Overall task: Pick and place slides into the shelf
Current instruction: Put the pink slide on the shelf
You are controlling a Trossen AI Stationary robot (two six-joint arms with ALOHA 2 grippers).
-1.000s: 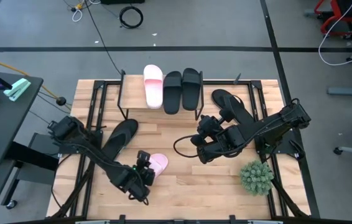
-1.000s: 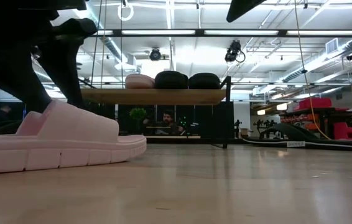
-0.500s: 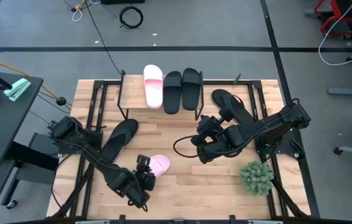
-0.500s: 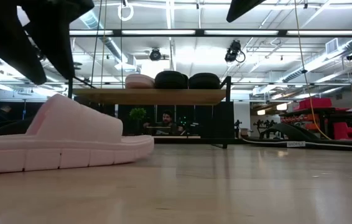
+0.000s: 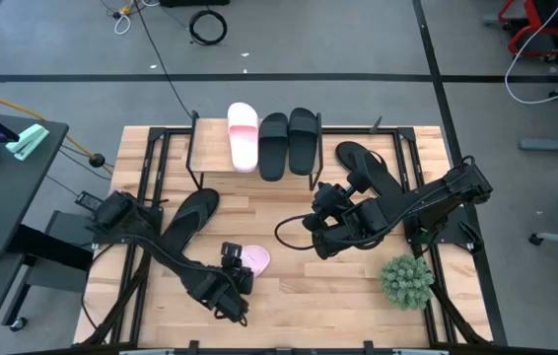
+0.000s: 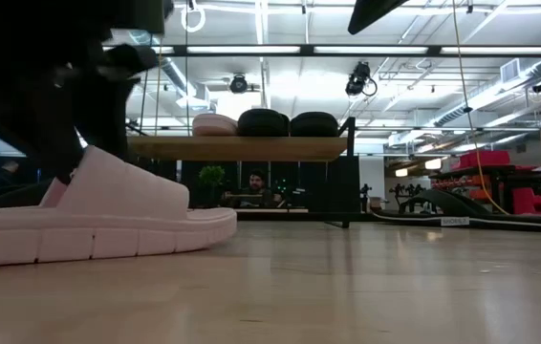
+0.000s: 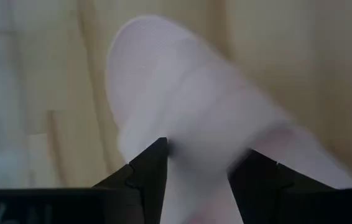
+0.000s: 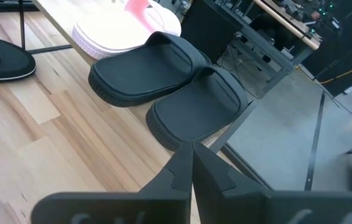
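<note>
A pale pink slide (image 5: 256, 258) lies flat on its sole near the table's near edge. It is large in the low view (image 6: 108, 215). My left gripper (image 5: 232, 278) is down over it, open, with one finger on each side of the band's side. My right gripper (image 5: 320, 197) waits at mid-table, shut (image 8: 193, 155), pointing at the shelf. The shelf (image 5: 210, 153) stands at the far edge. Its top board (image 6: 242, 148) carries the other pink slide (image 5: 243, 136) and two black slides (image 5: 273, 145) (image 5: 304, 138). Two thin flip-flops (image 5: 190, 219) (image 5: 368, 163) lie on the table. My left gripper comes at the pink slide from above, slanting, with its fingers (image 7: 154, 165) on either side of the band's side (image 7: 194, 143). I cannot tell whether they touch it. The slide rests flat on the table.
A spiky green plant ball (image 5: 405, 279) sits near the table's near right corner. Black frame rails run along the table's left and right sides. Bare wood lies between the shelf and the pink slide. In the low view a person shows in the room beyond the shelf.
My left gripper rose off the pink slide, then came down over it again. The slide slid a little toward the table's right and still lies flat.
</note>
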